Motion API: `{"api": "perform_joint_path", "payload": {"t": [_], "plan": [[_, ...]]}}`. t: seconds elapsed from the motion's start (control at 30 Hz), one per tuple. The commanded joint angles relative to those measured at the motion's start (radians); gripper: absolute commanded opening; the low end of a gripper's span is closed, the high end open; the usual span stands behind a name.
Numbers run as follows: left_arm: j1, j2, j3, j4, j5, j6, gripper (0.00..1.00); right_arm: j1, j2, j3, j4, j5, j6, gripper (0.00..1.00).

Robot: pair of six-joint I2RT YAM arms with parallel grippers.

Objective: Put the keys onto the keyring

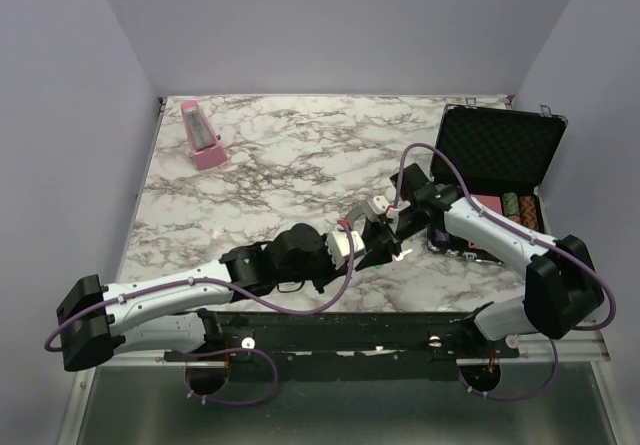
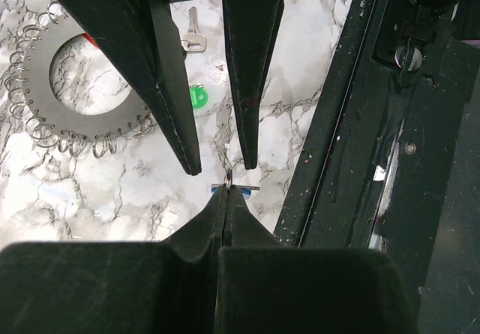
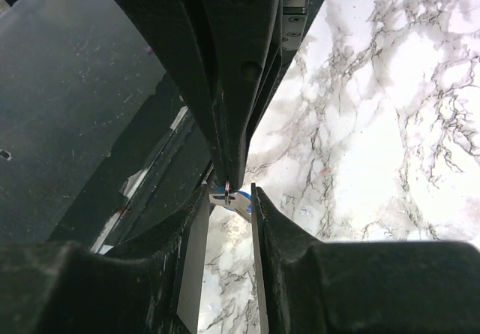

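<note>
My left gripper (image 2: 227, 189) is shut on a small wire loop that carries the blue-headed key (image 3: 241, 201), holding it well above the marble near the table's front edge. My right gripper (image 3: 231, 191) stands open, one finger on each side of that key. In the left wrist view the right gripper's fingers (image 2: 184, 124) come down from above. The keyring (image 2: 45, 112), flat and grey with wire loops round its rim, lies to the left. Beside it lie a silver key (image 2: 193, 34) and a green-headed key (image 2: 197, 98). In the top view both grippers meet at the front centre (image 1: 385, 245).
An open black case (image 1: 500, 150) with stacked chips (image 1: 515, 205) sits at the right, under the right arm. A pink metronome (image 1: 203, 135) stands at the back left. The black frame rail (image 2: 352, 124) runs close beside the grippers.
</note>
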Motion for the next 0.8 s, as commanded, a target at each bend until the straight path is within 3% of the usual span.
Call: {"api": "perform_joint_path", "payload": {"t": [0.0, 0.27, 0.63, 0.77], "plan": [[0.009, 0.015, 0.021, 0.022, 0.042, -0.023, 0.0, 0.02, -0.016, -0.022, 0.069, 0.026, 0.076, 0.34], [0.031, 0.011, 0.019, 0.015, 0.042, -0.042, 0.0, 0.052, -0.006, -0.025, 0.071, 0.068, 0.081, 0.21], [0.048, 0.002, 0.002, 0.049, 0.056, -0.066, 0.0, 0.058, 0.0, -0.025, 0.097, 0.085, 0.111, 0.16], [0.051, -0.005, -0.01, 0.072, 0.058, -0.078, 0.0, 0.058, 0.0, -0.022, 0.097, 0.089, 0.116, 0.01]]}}
